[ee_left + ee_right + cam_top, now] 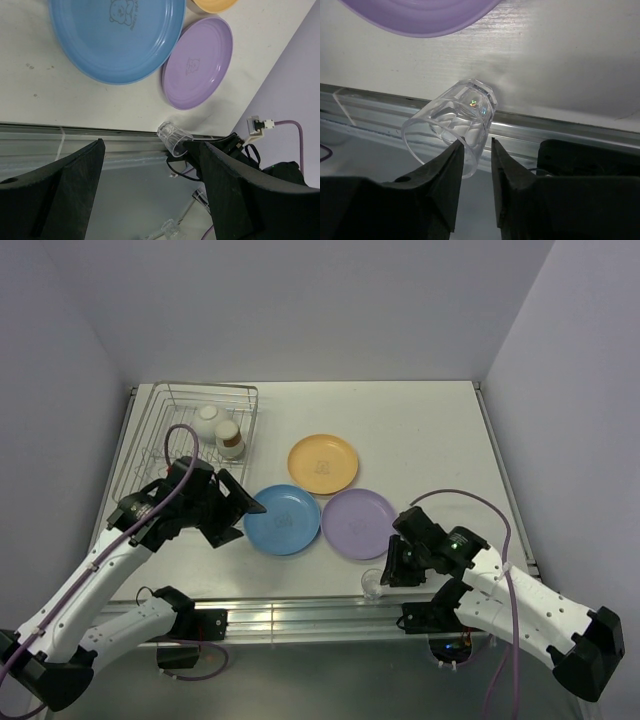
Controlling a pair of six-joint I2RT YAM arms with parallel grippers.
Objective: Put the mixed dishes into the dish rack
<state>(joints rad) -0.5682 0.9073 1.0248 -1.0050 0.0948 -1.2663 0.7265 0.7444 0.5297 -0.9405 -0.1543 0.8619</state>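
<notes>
The small clear glass (447, 122) is tilted at the table's near edge (372, 585). My right gripper (476, 144) is closing on its rim, with one finger inside the glass and one outside. The blue plate (283, 519), purple plate (358, 523) and yellow-orange plate (322, 463) lie flat mid-table. A white bowl (208, 420) and a cream cup (230, 438) sit in the wire dish rack (160, 430) at the back left. My left gripper (238, 508) hangs open just left of the blue plate, with nothing between its fingers (75, 185).
A metal rail (300, 615) runs along the table's near edge, right under the glass. Grey walls close in the table on the left, back and right. Purple cables loop off both arms.
</notes>
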